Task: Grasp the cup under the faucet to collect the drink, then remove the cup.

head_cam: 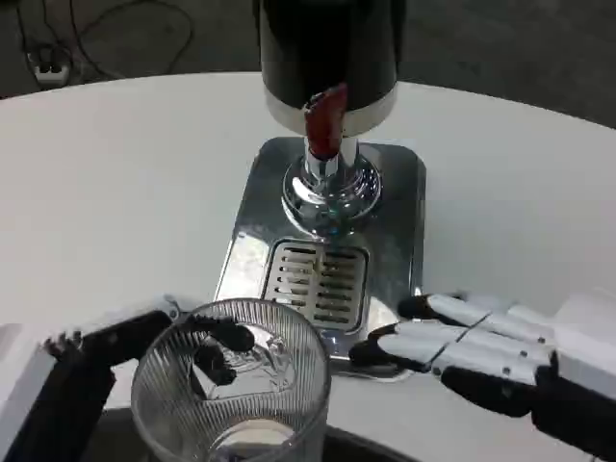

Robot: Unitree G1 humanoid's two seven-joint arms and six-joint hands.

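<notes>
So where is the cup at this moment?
In the head view the cup sits at bottom centre-left, held by the left hand, just in front of the dispenser's drip grille rather than under the faucet.

A round white table carried a shiny chrome dispenser base with a slotted drip grille, the right hand held above the tabletop beside it.

The left hand held the cup before the drip tray. The right hand hovered beside the dispenser.
</notes>
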